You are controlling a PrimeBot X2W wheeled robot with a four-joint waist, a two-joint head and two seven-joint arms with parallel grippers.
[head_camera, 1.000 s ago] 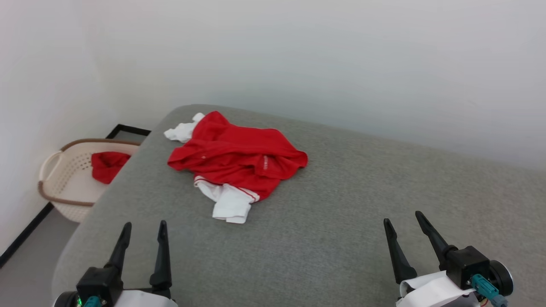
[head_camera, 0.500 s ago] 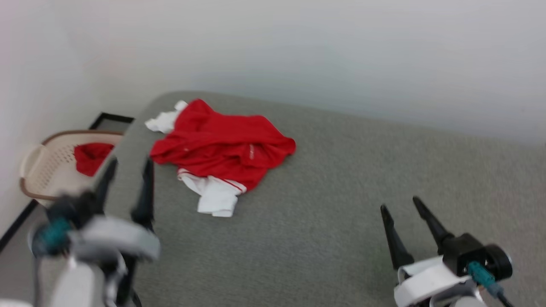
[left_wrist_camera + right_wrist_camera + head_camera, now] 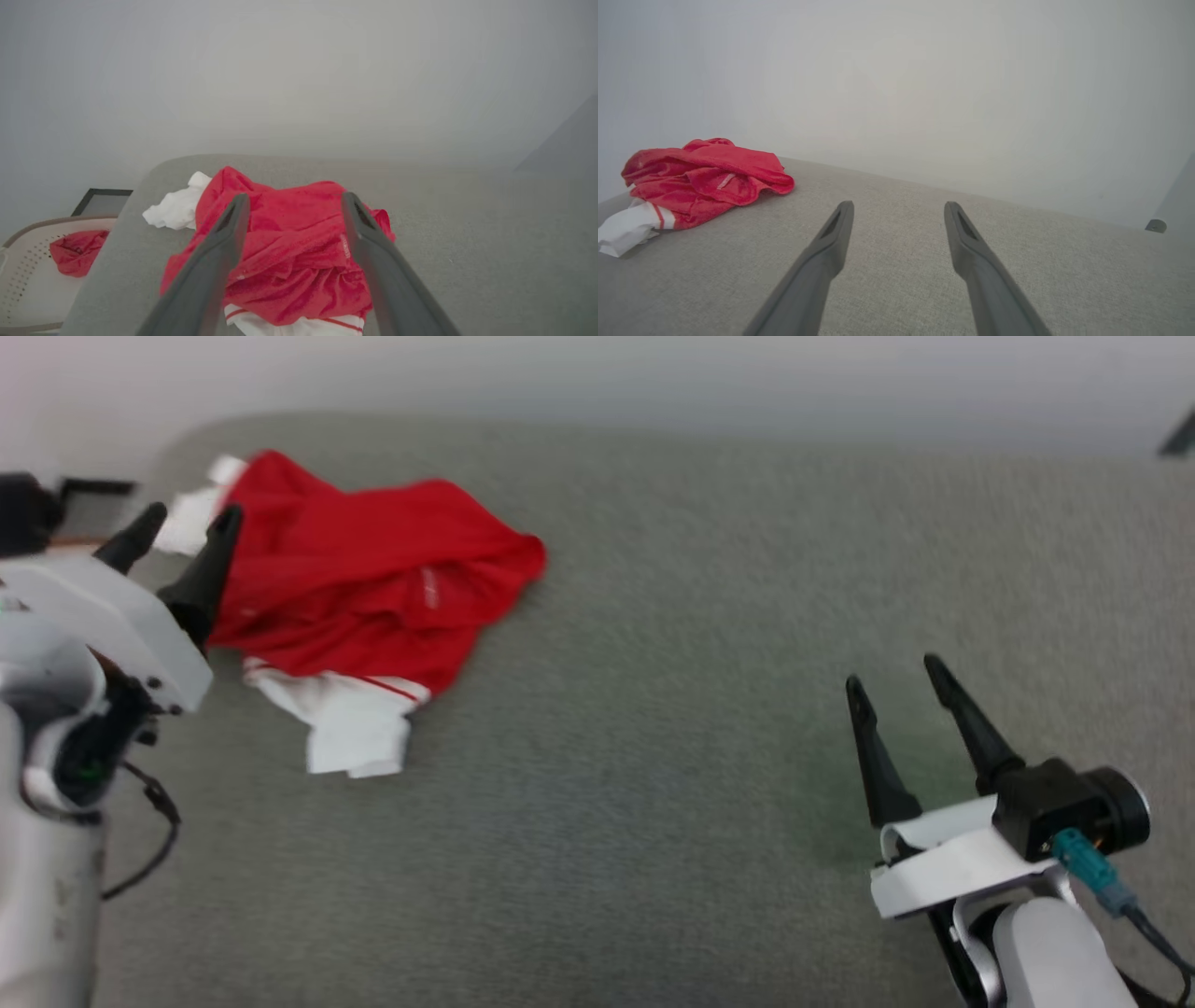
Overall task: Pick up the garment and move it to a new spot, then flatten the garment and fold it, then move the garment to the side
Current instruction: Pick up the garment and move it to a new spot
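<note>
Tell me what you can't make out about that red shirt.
Shirt front: crumpled over itself, every view.
Its left edge, head view: behind the left fingers; that view is blurred.
Its near sleeve, left wrist view: cut off by the bottom edge.
Its small white label: too small to read.
Basket, left wrist view: cut off by the left edge.

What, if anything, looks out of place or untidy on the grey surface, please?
The garment lies crumpled in a heap near the far left corner of the grey surface, one white sleeve sticking out toward the robot. Nothing looks damaged.
</note>
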